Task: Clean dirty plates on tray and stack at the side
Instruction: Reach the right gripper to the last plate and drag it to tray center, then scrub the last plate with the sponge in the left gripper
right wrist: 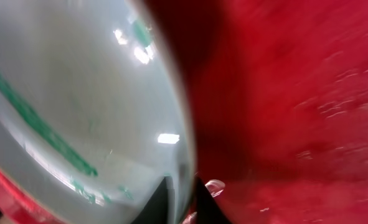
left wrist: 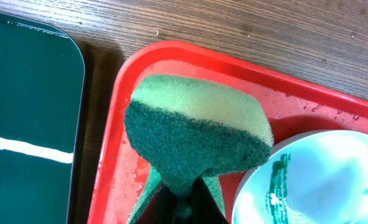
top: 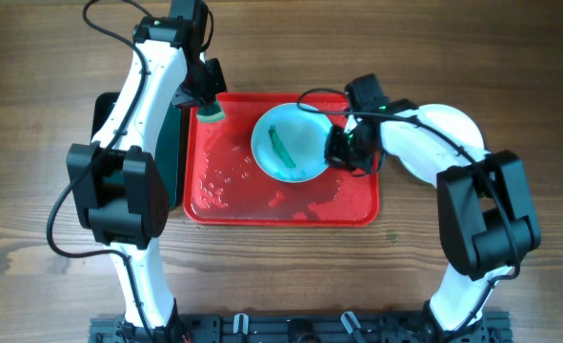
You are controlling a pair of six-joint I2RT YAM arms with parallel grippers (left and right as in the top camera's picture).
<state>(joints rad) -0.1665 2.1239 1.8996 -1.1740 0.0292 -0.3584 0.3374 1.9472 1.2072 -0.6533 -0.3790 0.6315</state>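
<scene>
One plate (top: pixel 289 143), white with a cyan rim and a teal-green streak, is over the red tray (top: pixel 281 205). My right gripper (top: pixel 337 149) is slightly open at its right rim; the right wrist view shows the rim between the fingers (right wrist: pixel 184 200), with the plate (right wrist: pixel 78 106) on the left and the tray (right wrist: pixel 296 93) on the right. My left gripper (top: pixel 210 99) is shut on a green and yellow sponge (top: pixel 211 110) above the tray's far left corner. The left wrist view shows the sponge (left wrist: pixel 196 130), the fingers (left wrist: pixel 184 208), the plate (left wrist: pixel 320 180) and the tray (left wrist: pixel 124 124).
White plates (top: pixel 445 129) lie on the table right of the tray, partly hidden under my right arm; I cannot tell how many. A dark green bin (top: pixel 173 143) stands left of the tray, also seen in the left wrist view (left wrist: pixel 28 93). Water drops wet the tray.
</scene>
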